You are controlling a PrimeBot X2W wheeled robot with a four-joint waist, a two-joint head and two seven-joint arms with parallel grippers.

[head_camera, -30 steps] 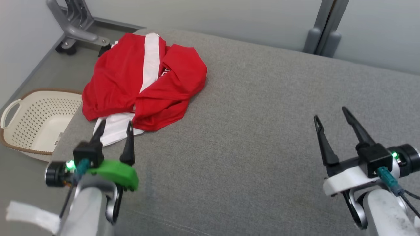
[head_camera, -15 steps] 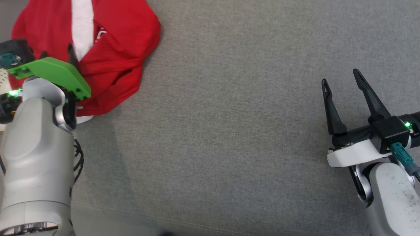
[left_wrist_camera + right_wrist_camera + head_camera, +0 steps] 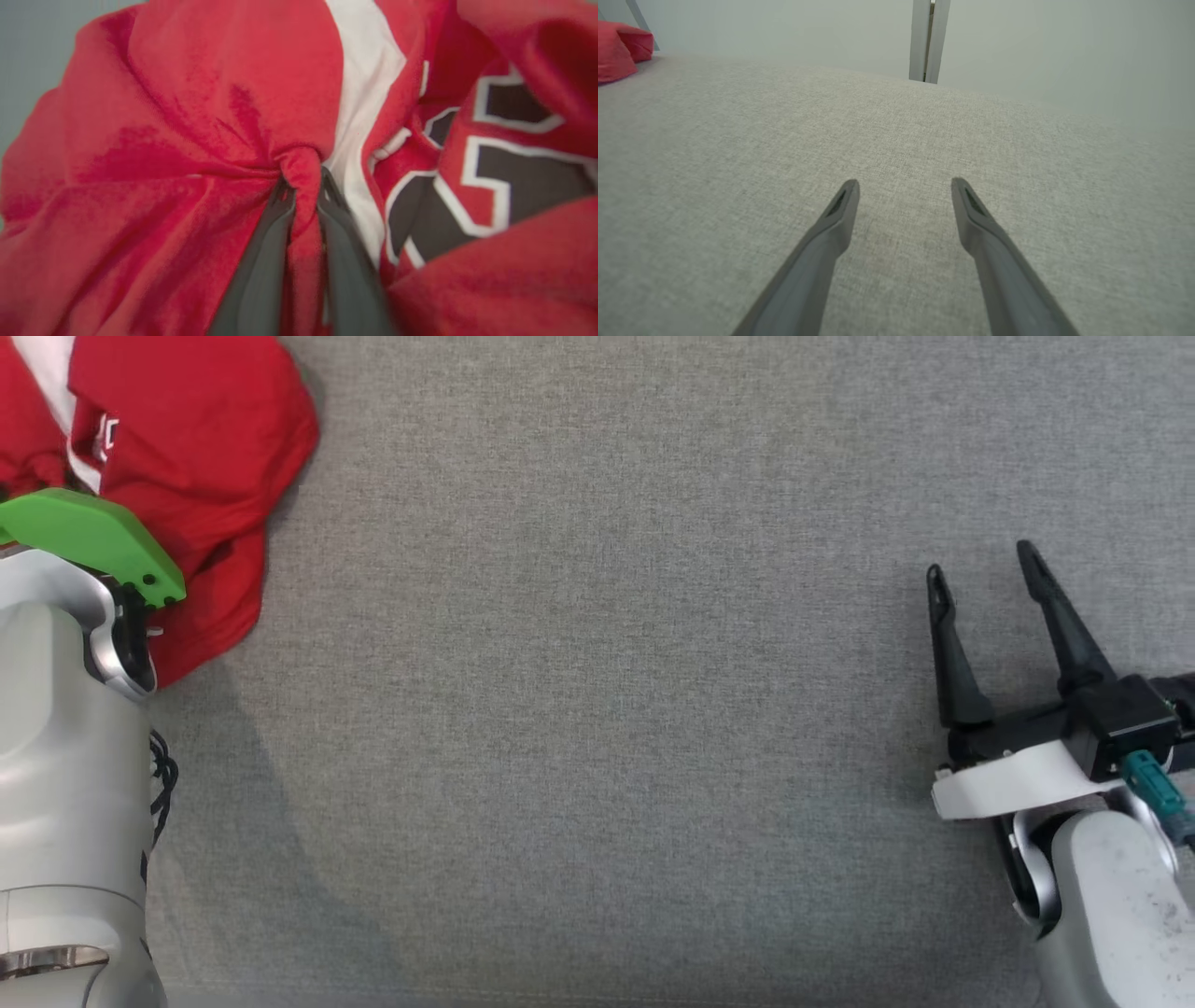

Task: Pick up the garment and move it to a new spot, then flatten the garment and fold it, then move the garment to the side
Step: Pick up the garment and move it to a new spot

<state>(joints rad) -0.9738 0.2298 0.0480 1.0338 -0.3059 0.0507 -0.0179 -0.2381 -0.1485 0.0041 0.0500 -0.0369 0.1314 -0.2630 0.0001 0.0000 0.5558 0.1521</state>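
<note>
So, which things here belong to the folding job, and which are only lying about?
Belong to the job:
- red garment
- left gripper, shut on a fold of it
- right gripper, open, holding nothing
- grey cushion, the work surface

Only there:
- grey post at the wall

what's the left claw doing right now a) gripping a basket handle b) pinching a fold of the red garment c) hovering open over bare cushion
b: the left wrist view shows the left claw closed on a bunched fold of the red garment.
</note>
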